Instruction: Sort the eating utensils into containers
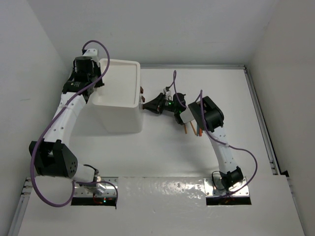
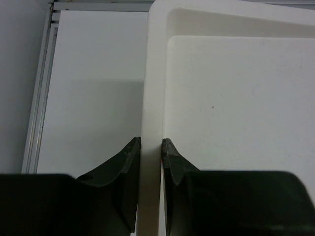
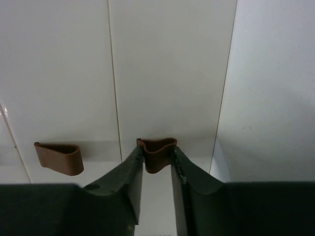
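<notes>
At drawer unit (image 1: 118, 120), R hand (image 3: 157, 152) pinches 1 brown knob (image 3: 157, 146); L hand (image 2: 150, 141) clamps tray rim (image 2: 153, 73).

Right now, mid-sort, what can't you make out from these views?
Utensils: top view, mostly under the right arm; count and types unclear.
Drawer insides: right wrist view shows only the fronts and two knobs.
Left wrist view: own fingers cover the tray floor's near part.

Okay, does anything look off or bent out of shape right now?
Only one thing: the brown knob pinched in the right gripper is dented inward, almost heart-shaped, while the neighbouring knob is a smooth loop.
</notes>
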You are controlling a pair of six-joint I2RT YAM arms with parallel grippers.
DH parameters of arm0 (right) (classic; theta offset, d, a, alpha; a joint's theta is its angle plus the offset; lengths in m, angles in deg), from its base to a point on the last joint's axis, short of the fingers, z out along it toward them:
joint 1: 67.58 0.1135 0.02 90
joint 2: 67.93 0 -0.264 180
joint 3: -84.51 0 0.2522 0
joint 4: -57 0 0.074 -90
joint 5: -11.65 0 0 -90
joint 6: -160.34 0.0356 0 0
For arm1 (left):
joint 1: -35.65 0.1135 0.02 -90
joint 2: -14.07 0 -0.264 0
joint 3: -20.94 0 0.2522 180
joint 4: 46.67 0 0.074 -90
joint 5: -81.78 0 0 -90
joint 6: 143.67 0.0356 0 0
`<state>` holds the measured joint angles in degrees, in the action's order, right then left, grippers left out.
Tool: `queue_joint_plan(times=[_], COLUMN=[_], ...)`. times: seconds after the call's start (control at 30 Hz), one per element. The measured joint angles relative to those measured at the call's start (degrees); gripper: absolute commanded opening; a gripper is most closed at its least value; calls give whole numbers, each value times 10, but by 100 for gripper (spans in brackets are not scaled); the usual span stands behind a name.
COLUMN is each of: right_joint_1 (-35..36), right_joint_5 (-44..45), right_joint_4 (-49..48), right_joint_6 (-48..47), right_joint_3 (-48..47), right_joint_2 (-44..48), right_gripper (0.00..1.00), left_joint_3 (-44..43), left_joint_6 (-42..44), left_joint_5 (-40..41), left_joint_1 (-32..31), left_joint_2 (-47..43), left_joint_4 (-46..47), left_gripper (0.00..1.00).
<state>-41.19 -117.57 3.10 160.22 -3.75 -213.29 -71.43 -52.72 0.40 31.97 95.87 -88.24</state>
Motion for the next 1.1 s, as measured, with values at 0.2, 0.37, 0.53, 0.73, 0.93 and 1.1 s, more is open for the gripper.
queue_joint_plan(times=[0.2,0.37,0.53,0.73,0.93,1.1], right_joint_1=[-3,-4,-15,-56,-100,-125], right_joint_5=[-6,4,21,17,9,5], right_joint_4=[-14,-12,11,70,118,147], right_joint_6=[3,-16,-59,-123,-176,-212], right_joint_3=[5,38,93,162,219,253], right_joint_2=[2,30,83,154,211,247], right_gripper=[2,0,0,0,0,0], left_joint_3=[0,0,0,3,4,7], left_joint_6=[0,0,0,-2,-4,-5], left_joint_5=[2,3,4,5,4,4], left_joint_1=[0,0,0,0,0,0], left_joint_2=[0,0,-2,-5,-7,-10], left_joint_4=[0,-1,-3,-5,-4,-3], left_gripper=[0,0,0,0,0,0])
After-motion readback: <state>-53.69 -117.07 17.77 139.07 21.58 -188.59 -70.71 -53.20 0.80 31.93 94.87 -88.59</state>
